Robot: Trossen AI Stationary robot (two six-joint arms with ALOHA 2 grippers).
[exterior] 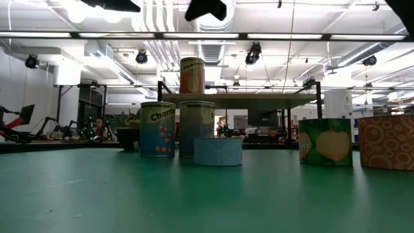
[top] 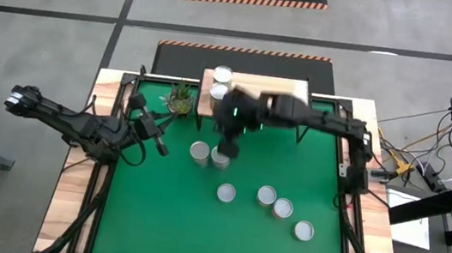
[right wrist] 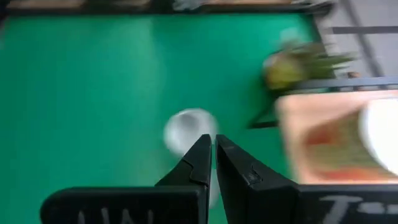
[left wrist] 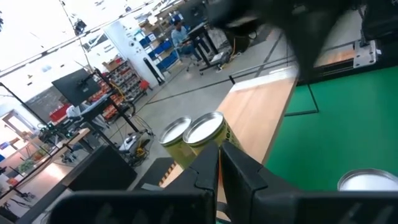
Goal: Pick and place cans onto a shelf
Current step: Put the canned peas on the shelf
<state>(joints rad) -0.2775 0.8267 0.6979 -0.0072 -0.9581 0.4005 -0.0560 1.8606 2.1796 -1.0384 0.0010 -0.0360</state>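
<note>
Green matting (top: 280, 245) covers the wooden bench (top: 69, 211), with grey floor seen around it. At the far edge of the mat the pale wood shelf (top: 287, 89) is stood on black legs, and two cans (top: 220, 81) are set on its left end. A small potted plant (top: 180, 98) is placed just left of the shelf. The right arm is stretched across in front of the shelf, its claw (right wrist: 212, 155) narrowed almost shut and empty above the mat, near two cans (top: 209, 155) standing side by side. Four more cans (top: 272, 208) are scattered nearer the front right. The left claw (left wrist: 219, 163) is parked at the mat's left side, nearly closed, holding nothing.
</note>
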